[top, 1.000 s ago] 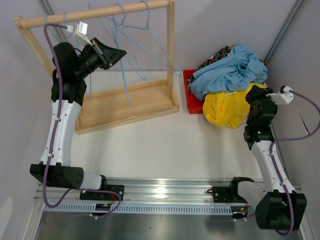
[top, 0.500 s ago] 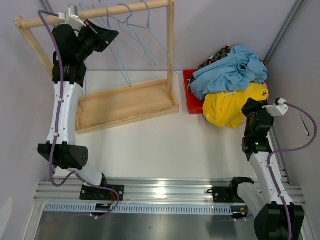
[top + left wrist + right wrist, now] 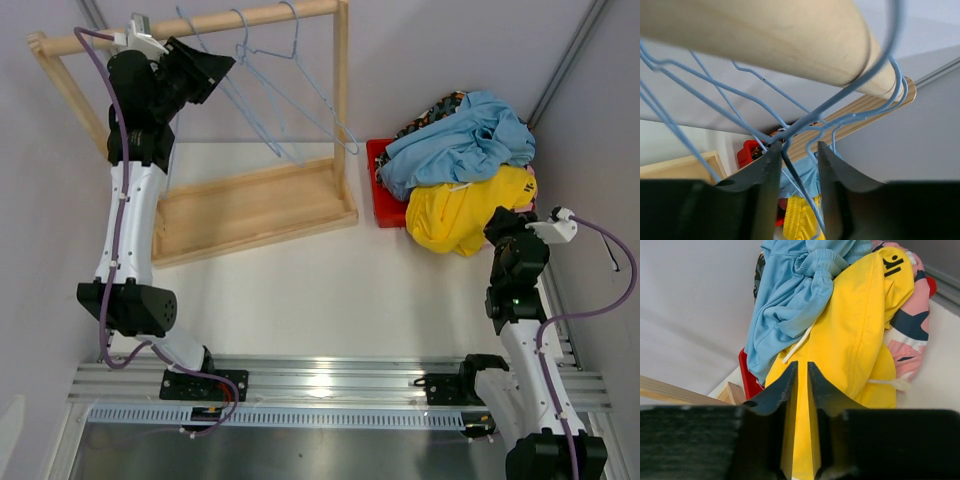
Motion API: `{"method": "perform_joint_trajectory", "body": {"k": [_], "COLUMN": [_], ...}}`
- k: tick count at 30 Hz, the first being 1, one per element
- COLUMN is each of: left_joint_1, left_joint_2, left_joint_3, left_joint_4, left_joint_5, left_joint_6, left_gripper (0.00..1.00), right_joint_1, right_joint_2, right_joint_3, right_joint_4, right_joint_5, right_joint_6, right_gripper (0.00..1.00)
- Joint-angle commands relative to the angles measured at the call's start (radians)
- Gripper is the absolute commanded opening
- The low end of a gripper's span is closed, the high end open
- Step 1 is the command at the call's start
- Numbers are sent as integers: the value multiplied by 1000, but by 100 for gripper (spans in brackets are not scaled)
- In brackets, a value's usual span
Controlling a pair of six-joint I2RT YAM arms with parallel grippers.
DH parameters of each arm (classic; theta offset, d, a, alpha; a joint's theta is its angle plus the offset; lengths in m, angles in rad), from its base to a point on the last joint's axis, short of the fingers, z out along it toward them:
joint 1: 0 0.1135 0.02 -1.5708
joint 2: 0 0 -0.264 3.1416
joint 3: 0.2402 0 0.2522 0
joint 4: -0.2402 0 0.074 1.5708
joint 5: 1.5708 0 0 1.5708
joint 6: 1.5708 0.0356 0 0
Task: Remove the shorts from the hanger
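Shorts (image 3: 462, 165) were all off the wire by the look of it, heaped centre-right of the top view on a red bin (image 3: 380, 195). Light blue pair (image 3: 465, 135) lay on top, yellow shorts (image 3: 450, 215) below it toward the frame bottom, and a dark blotched pair (image 3: 432, 108) poked out behind. Pink patterned pair (image 3: 907, 335) showed at the right of the R wrist view. Couldn't make out a fifth pair.

R gripper (image 3: 802, 367) sat at the lower edge of the yellow shorts, jaws nearly closed w/ yellow cloth showing through the slit between them. I read that as cloth behind empty jaws, not 100% sure.

L gripper (image 3: 796, 162) was at the top left of the top view, under the wooden rail (image 3: 765, 35). Its jaws were part open w/ one blue wire of the bare hangers (image 3: 290, 95) running between them. The wire passed close to one finger (image 3: 767, 175) but wasn't clamped afaict.

My read: step in hand = let go and clear out. For L, I'd widen the jaws first, then back out along the wire's line, not sideways. Otherwise a finger could hook the wire and drag the hanger off the rail. For R, I'd lift the empty jaws straight off, so they wouldn't drag the limp cloth off the bin onto the table (image 3: 330, 280).
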Motion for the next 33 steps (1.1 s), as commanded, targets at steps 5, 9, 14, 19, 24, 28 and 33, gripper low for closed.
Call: {"method": "perform_joint_trajectory", "body": {"k": [5,9,14,19,24,28,33], "left_joint_1": [12,12,12,-25,-28,-90,-122], "left_joint_2": [-110,-219,-410,-617,-766,-956,-1053], "left_joint_3": [-106,-212,-344,-329,-287,-390,-444], "left_joint_4": [7,22,-29,-220,-439,-473,-540], "left_joint_5": [-11,-1,25,0,-47,-162,-271], "left_joint_6": [-34,-3,89,256,425,480,531], "left_gripper": [57,75,99,99,99,99,99], "right_joint_1": [1,1,2,4,5,-1,-99], "right_joint_2": [-72,-95,-146,-152,-120,-89,-89], "right_joint_3": [45,94,213,414,712,924,1109], "right_joint_4": [-88,-181,-349,-554,-648,-716,-798], "right_joint_5": [5,2,-54,-267,-665,-882,-1053], "right_joint_6": [3,6,38,39,-8,24,70], "right_gripper": [57,70,77,76,100,99,99]}}
